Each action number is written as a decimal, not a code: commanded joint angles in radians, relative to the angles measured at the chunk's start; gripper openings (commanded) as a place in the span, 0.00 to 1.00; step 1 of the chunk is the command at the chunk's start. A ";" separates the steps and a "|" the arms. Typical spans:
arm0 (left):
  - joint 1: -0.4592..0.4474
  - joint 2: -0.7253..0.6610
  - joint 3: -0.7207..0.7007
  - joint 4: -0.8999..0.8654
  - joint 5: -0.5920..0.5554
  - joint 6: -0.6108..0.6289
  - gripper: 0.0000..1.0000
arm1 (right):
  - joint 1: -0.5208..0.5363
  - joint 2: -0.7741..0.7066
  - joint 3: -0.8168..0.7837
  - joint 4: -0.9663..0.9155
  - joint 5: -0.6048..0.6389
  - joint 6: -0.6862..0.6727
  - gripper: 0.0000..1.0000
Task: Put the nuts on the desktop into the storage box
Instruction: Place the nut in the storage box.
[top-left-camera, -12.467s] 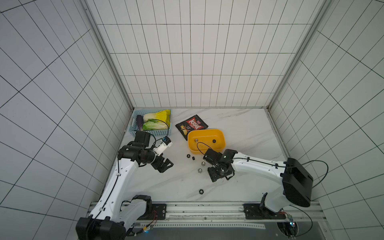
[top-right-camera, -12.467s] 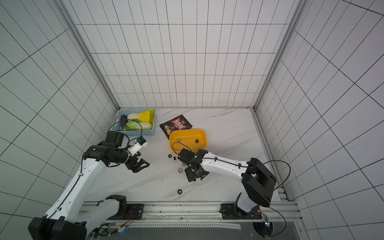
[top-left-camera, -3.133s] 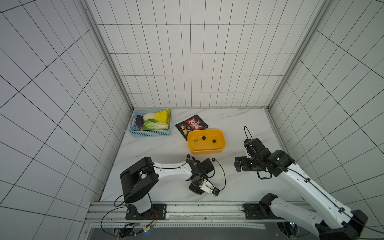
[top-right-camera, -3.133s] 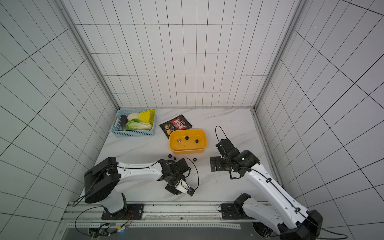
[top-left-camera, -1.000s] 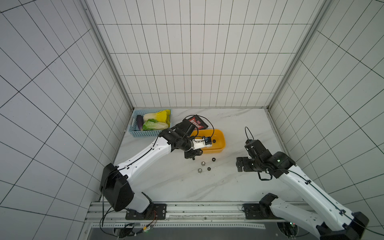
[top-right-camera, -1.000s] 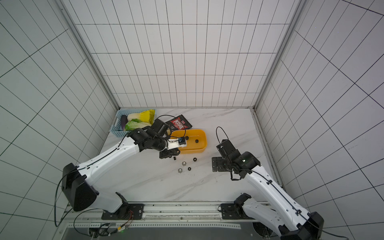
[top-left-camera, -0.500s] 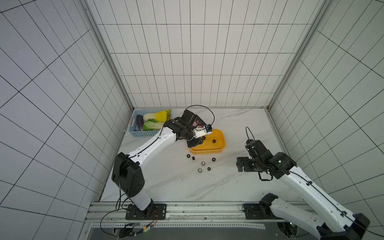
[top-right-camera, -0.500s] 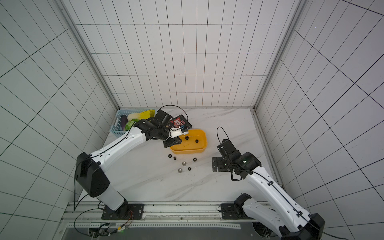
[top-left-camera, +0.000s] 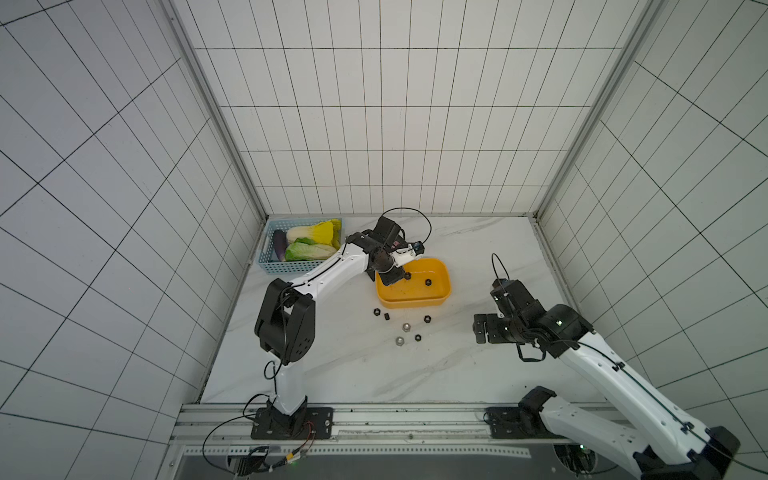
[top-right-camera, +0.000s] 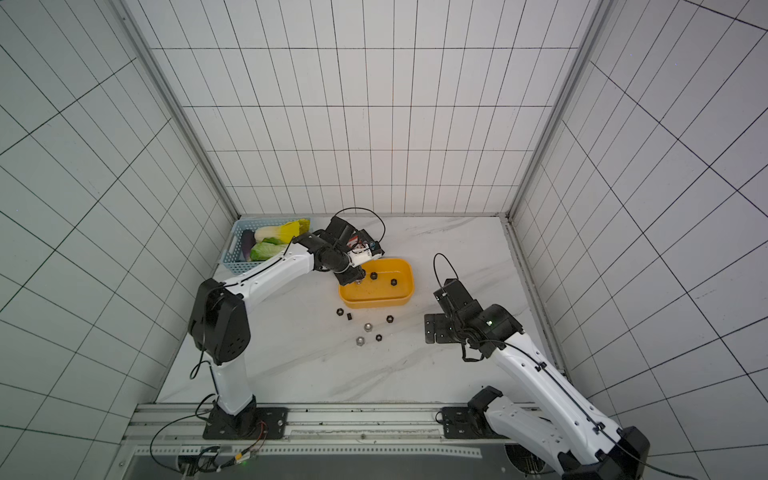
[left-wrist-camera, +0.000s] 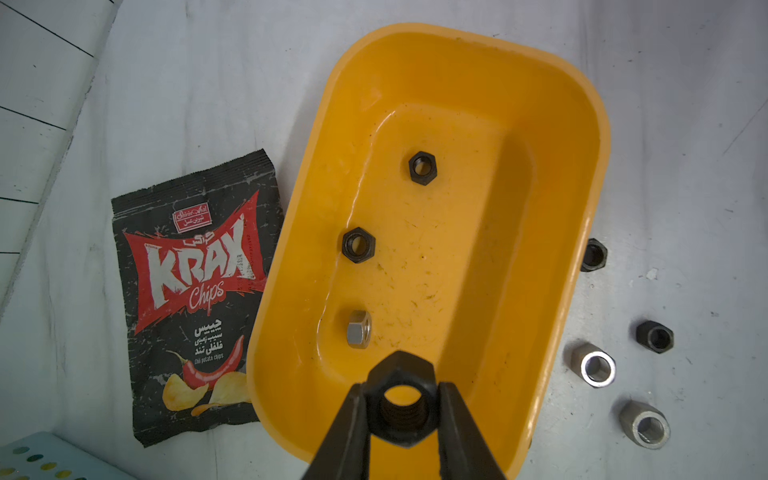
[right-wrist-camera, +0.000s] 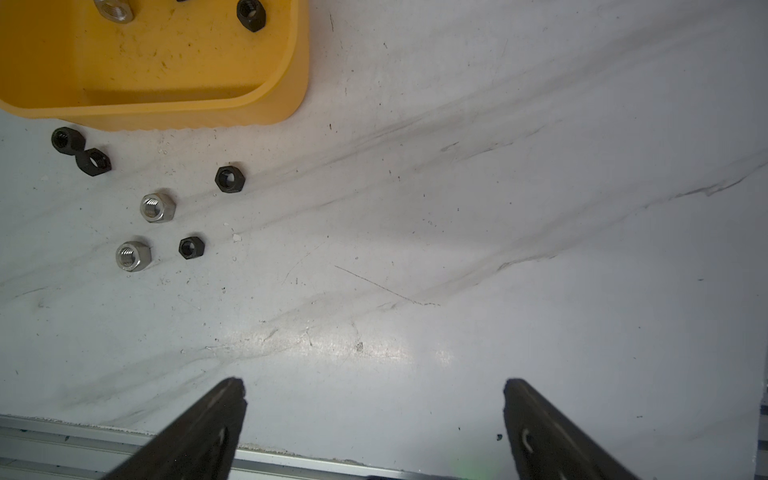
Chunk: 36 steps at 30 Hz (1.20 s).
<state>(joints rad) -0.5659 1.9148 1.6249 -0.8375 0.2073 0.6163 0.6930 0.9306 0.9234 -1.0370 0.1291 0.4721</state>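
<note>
My left hand (left-wrist-camera: 402, 388) pinches a black nut (left-wrist-camera: 401, 370) over the storage box (left-wrist-camera: 457, 104). Next I just let go so it drops in. My right hand (right-wrist-camera: 374, 388) hangs spread wide.

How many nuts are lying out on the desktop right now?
6, all on the robot's side of the storage box: a close black pair by its wall, a lone black nut, two silver nuts, another black nut. Any under the left arm would be hidden.

"KRAX Chips" on black snack bag (left-wrist-camera: 195, 291)
</note>
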 joint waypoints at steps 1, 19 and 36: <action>0.006 0.054 0.042 0.042 -0.029 -0.013 0.28 | -0.005 -0.008 -0.024 -0.004 0.027 0.007 1.00; -0.015 0.208 0.090 0.013 0.006 -0.022 0.28 | -0.005 -0.001 -0.028 -0.004 0.042 0.011 0.99; -0.028 0.262 0.095 0.026 -0.032 -0.010 0.33 | -0.006 0.002 -0.028 -0.004 0.040 0.011 0.99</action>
<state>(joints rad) -0.5884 2.1674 1.6981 -0.8272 0.1772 0.5976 0.6930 0.9321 0.9195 -1.0370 0.1478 0.4759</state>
